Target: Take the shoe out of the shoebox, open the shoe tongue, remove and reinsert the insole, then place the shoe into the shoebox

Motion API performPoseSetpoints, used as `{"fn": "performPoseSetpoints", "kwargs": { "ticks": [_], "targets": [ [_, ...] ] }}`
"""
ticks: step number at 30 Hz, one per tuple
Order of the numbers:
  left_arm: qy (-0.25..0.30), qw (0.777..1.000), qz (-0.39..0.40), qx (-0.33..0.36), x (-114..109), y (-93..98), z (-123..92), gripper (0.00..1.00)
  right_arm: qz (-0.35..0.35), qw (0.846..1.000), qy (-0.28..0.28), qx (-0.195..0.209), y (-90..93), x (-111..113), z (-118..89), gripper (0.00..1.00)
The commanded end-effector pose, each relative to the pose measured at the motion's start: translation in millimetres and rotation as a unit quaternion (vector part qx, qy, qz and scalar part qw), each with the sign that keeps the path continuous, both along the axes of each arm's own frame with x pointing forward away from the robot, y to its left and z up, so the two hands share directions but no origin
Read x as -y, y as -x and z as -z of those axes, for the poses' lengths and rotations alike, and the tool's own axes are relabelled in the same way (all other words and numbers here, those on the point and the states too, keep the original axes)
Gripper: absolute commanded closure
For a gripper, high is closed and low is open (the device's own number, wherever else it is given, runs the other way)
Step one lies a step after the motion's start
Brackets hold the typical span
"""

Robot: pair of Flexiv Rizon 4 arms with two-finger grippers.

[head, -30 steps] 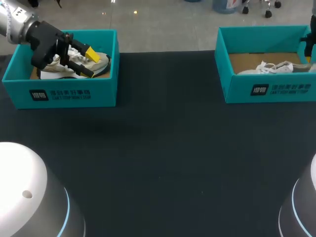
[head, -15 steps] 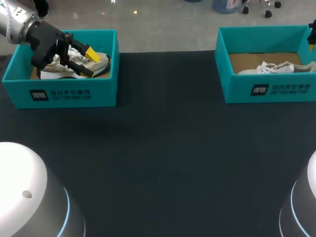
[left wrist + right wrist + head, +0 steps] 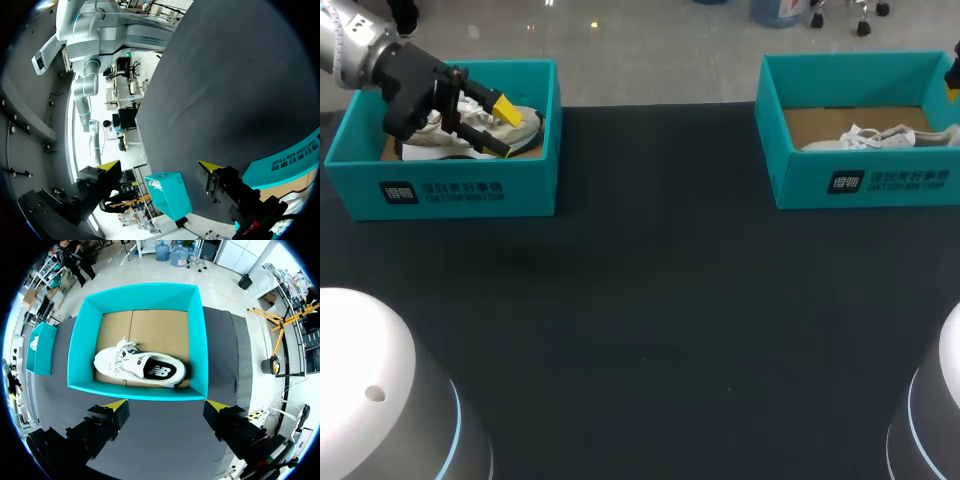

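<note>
- Teal shoebox [image 3: 135,391] just ahead of my right gripper [image 3: 167,406], fingers spread, empty; white shoe [image 3: 135,366] inside.
- Drop straight, straddle its middle, clear of walls.
- Left gripper [image 3: 498,125] spread, empty.

Wide stretch of tabletop [image 3: 650,300] between left shoebox [image 3: 450,190] and right shoebox [image 3: 865,180], both open-topped, tall-walled.

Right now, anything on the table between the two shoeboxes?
Nothing: head view shows only bare black table between the left shoebox and right shoebox.
</note>
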State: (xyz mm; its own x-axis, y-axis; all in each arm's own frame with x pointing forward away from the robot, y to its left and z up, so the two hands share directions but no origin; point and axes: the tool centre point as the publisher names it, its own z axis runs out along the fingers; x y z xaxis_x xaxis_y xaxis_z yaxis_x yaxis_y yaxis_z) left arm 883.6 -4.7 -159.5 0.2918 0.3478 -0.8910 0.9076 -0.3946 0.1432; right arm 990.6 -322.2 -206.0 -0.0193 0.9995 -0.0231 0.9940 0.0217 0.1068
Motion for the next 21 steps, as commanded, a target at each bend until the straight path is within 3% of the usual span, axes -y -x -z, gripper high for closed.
{"fn": "performPoseSetpoints", "kwargs": {
  "ticks": [1,8,21],
  "targets": [
    [-0.001,1.0,0.001,0.001,-0.5,-0.1,-0.2,0.0,0.0,1.0,0.0,-0.002,-1.4,0.1,-0.6,0.0],
    [-0.001,1.0,0.001,0.001,-0.5,-0.1,-0.2,0.0,0.0,1.0,0.0,-0.002,-1.4,0.1,-0.6,0.0],
    [-0.142,0.99,-0.022,0.006,-37.4,-31.6,12.9,0.0,0.0,1.0,0.0,-0.002,-1.4,0.1,-0.6,0.0]
  ]
}}
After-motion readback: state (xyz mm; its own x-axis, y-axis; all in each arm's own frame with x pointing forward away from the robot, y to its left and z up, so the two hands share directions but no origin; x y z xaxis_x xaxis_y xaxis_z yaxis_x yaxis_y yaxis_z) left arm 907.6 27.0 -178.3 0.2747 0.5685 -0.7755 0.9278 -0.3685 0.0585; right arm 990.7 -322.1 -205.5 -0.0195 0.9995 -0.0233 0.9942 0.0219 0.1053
